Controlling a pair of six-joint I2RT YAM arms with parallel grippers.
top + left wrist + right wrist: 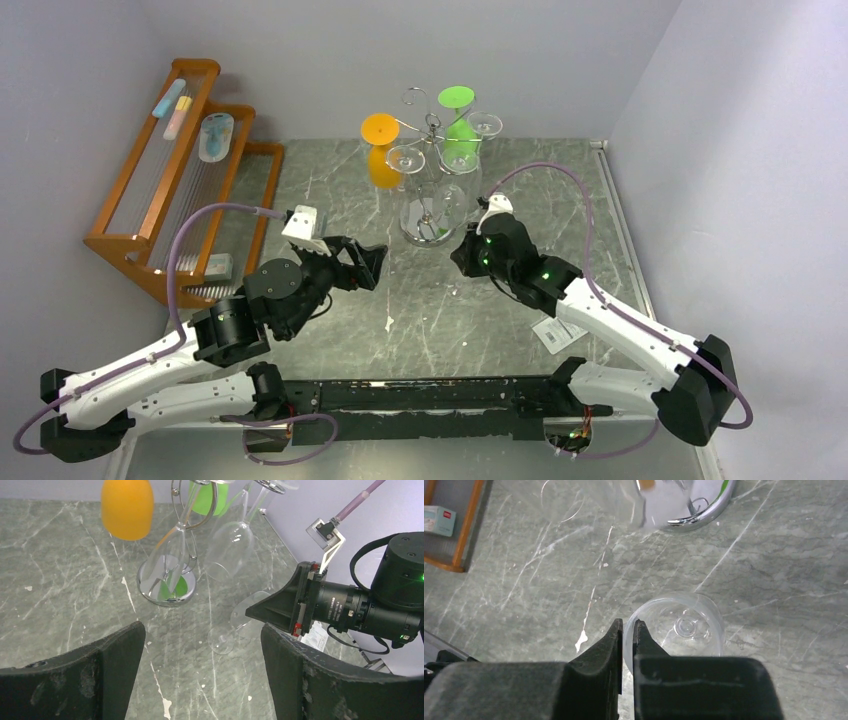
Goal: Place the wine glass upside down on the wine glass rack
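Observation:
The wine glass rack is a chrome wire stand with a round shiny base, at the back middle of the table. Upside down on it hang an orange glass, a green glass and clear glasses. My right gripper is shut on the rim of a clear wine glass, one finger inside the bowl and one outside. In the left wrist view this glass is tilted, its foot low over the table, in front of the rack. My left gripper is open and empty, left of the glass.
A brown wooden stepped rack with small items stands at the back left. A white paper tag lies on the table by the right arm. Walls close in at the back and right.

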